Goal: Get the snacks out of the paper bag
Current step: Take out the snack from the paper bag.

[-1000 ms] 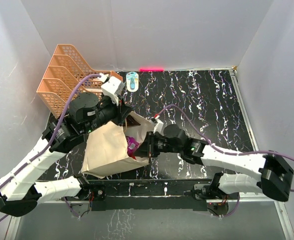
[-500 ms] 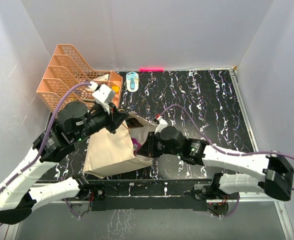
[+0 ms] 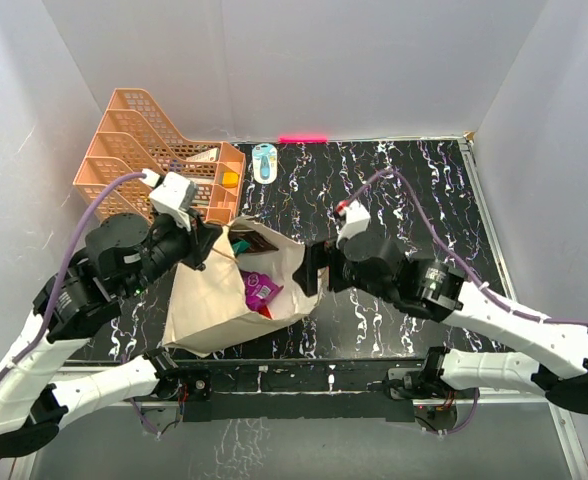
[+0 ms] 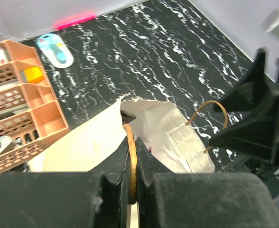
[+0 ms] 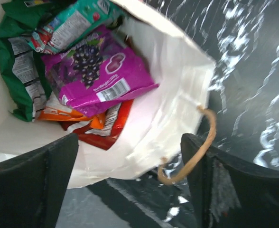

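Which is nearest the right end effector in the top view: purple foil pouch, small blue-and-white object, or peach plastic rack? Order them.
1. Purple foil pouch, inside the beige paper bag, beside the right end effector.
2. Small blue-and-white object, farther back, middle.
3. Peach plastic rack, back-left corner.

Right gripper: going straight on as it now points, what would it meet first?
Probably the purple pouch lying topmost inside the paper bag, whose mouth the open right gripper faces; depth is unclear.

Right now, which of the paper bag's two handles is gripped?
The handle pinched in the left gripper; the other handle, beside the open right gripper, hangs free.
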`<state>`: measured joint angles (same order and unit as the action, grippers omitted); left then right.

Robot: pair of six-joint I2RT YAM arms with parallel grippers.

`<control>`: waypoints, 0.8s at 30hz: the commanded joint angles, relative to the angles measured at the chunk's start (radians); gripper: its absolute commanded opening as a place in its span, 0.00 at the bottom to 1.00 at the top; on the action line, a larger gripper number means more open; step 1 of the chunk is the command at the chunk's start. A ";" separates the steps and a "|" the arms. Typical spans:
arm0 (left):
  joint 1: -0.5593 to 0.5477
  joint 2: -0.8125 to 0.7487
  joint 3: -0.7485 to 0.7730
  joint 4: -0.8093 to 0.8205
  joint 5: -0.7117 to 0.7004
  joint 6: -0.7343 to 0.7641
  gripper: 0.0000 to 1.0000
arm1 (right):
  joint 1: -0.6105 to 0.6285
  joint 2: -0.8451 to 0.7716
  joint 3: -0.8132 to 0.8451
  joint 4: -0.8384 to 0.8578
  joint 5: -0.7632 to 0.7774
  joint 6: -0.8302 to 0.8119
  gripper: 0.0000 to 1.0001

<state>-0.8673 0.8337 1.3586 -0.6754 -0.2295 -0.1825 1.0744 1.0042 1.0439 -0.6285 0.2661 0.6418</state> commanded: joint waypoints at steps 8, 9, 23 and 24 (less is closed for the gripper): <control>-0.003 0.018 0.146 -0.162 -0.274 -0.032 0.00 | 0.005 0.165 0.323 0.187 -0.190 -0.658 0.86; -0.004 0.020 0.152 -0.174 -0.286 -0.032 0.00 | 0.005 0.161 0.274 0.264 -0.285 -0.720 0.81; -0.004 -0.035 0.158 -0.166 -0.245 -0.012 0.00 | -0.063 0.334 0.023 0.814 -0.553 -1.183 0.52; -0.003 -0.041 0.156 -0.165 -0.246 -0.012 0.00 | -0.063 0.372 0.028 0.814 -0.558 -1.197 0.51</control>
<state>-0.8673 0.8062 1.4864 -0.8635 -0.4885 -0.2089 1.0367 1.3132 1.0660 0.0044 -0.2352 -0.4412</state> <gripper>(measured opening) 0.007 0.527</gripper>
